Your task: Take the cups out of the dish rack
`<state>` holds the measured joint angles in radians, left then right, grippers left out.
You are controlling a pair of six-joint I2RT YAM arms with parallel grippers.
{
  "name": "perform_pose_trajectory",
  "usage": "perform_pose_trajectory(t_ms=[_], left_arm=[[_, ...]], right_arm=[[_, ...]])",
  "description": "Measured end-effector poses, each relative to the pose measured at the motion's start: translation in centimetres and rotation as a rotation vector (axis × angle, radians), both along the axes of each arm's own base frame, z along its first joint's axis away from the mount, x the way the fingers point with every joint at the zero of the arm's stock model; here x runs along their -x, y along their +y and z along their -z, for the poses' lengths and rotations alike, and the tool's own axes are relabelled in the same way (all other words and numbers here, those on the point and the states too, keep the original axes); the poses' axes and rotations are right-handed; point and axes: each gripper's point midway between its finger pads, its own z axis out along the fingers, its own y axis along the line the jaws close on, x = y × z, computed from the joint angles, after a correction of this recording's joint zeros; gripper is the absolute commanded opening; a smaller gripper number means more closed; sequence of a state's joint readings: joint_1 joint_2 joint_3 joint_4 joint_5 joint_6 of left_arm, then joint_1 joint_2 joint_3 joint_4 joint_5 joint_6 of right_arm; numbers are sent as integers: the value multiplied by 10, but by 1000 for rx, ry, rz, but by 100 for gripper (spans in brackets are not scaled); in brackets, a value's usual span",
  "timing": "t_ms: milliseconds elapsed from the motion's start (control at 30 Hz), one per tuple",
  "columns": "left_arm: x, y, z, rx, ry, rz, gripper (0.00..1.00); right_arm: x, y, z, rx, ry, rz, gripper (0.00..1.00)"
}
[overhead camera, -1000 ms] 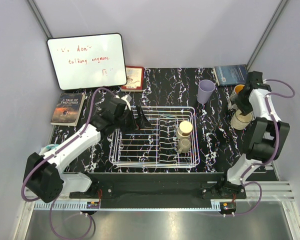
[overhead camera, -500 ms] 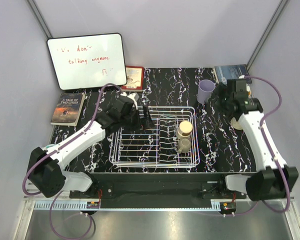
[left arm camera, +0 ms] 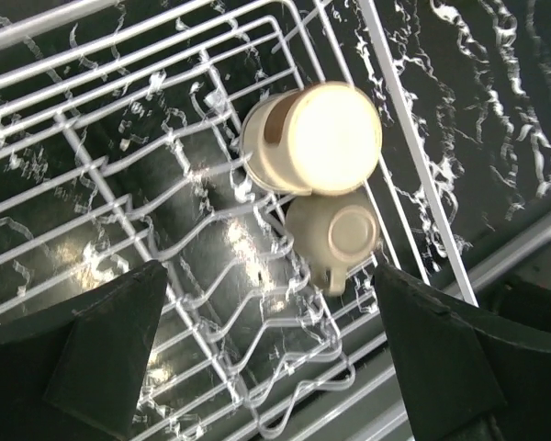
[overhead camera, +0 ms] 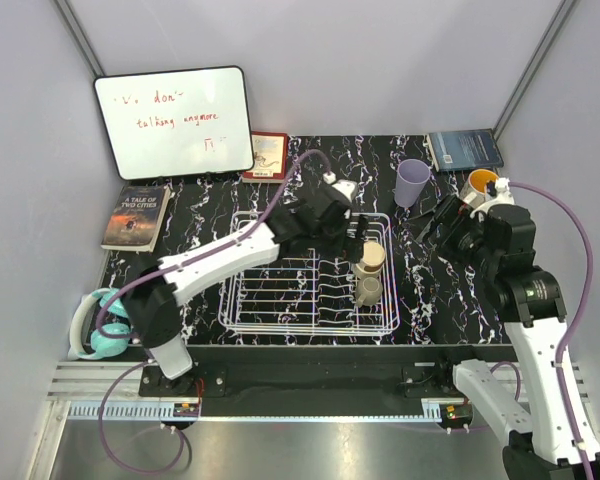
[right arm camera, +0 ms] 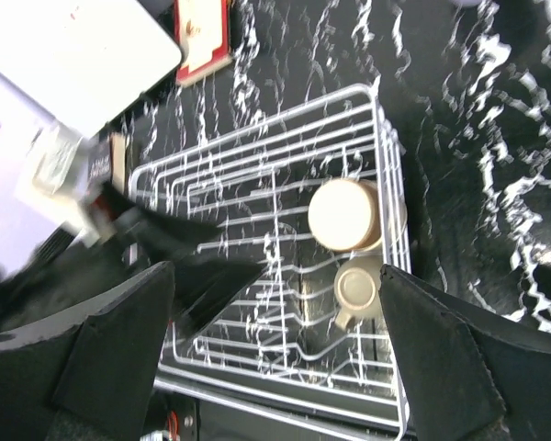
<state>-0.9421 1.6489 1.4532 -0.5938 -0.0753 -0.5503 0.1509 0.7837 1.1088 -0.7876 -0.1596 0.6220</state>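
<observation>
Nearest you, the glossy black tabletop point(overhead camera: 430, 305) is veined with white like marble. On it sits the dish rack point(overhead camera: 250, 300), thin white wire bent into a rectangle with raised sides and rows of upright prongs. At its right end two cups rest touching each other. The small tan cup point(left arm camera: 338, 234) is the nearer one, bottom up and showing a ringed base. Just behind it is the larger cream cup point(left arm camera: 323, 138), smooth and cylindrical, tilted among the wires.

Your left claw point(left arm camera: 271, 294) hangs above the rack's far side, near the cups. Its dark fingers are spread wide, and it holds and touches nothing. Your right claw point(right arm camera: 277, 276) is over bare tabletop to the right of the rack, likewise spread wide and empty.

Farther back a lavender cup point(overhead camera: 412, 182) stands upright on the tabletop, apart from the rack, and an orange-lined cup point(overhead camera: 477, 183) stands beside the right arm. At the far edge are a whiteboard point(overhead camera: 175, 120) and a blue book point(overhead camera: 464, 150).
</observation>
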Motion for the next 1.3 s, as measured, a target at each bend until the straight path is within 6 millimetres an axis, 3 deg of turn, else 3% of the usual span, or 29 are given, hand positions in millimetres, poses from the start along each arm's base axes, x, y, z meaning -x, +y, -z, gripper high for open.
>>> perform_pose_trajectory(t_ms=[100,367,800,1067,1300], left_arm=[[-8,-19,14,-62,-11,27,99],[-14,-39,43,-166,-15,83,99],[-31,-69,53,-170,-28,120,99],[-31,-79,85,-198,19,142,99],[-32,-80,89,-201,19,144,98]], right_arm=[[7,6,8,-18,16,-38,100],[19,21,9,-64,25,-123,100],[34,31,4,-117,10,-175,100],[36,31,2,-120,1,-175,100],[36,31,3,-120,6,-175,100]])
